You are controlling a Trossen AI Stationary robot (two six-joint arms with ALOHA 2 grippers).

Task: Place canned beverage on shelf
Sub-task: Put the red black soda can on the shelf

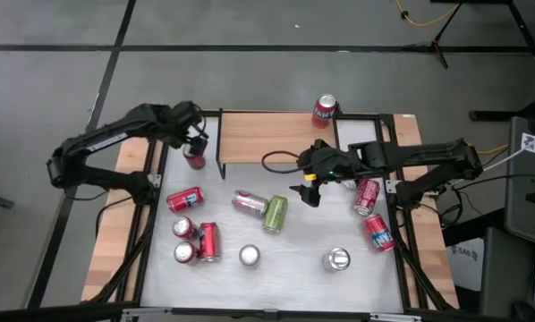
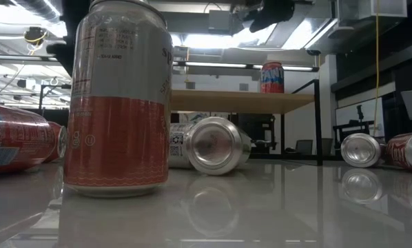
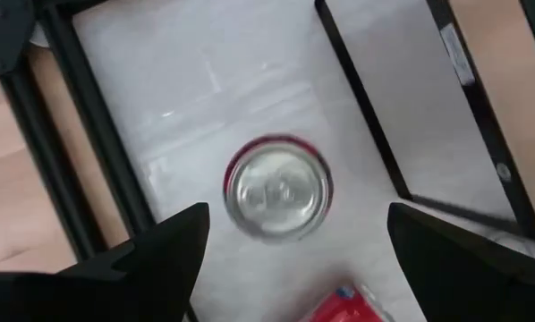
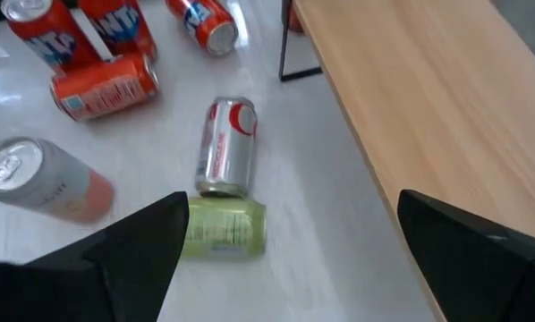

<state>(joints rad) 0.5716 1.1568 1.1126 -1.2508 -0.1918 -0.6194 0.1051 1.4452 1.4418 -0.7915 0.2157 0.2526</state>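
The shelf (image 1: 276, 136) stands at the table's far side, and one red can (image 1: 324, 109) is upright on its wooden top (image 2: 240, 101). My left gripper (image 1: 194, 143) hangs open over an upright red can (image 3: 279, 190) beside the shelf's left end. Its fingers point down, one on either side of the can and apart from it. My right gripper (image 1: 308, 185) is open above the table's middle, slanting down over a lying green can (image 4: 223, 228) and a lying silver can (image 4: 225, 148). It touches nothing.
Several more cans lie or stand on the white table (image 1: 294, 241): red ones at the left (image 1: 185, 199) and right (image 1: 379, 231), silver upright ones near the front (image 1: 250, 257). The shelf's black leg (image 3: 366, 107) stands close to the left gripper's can.
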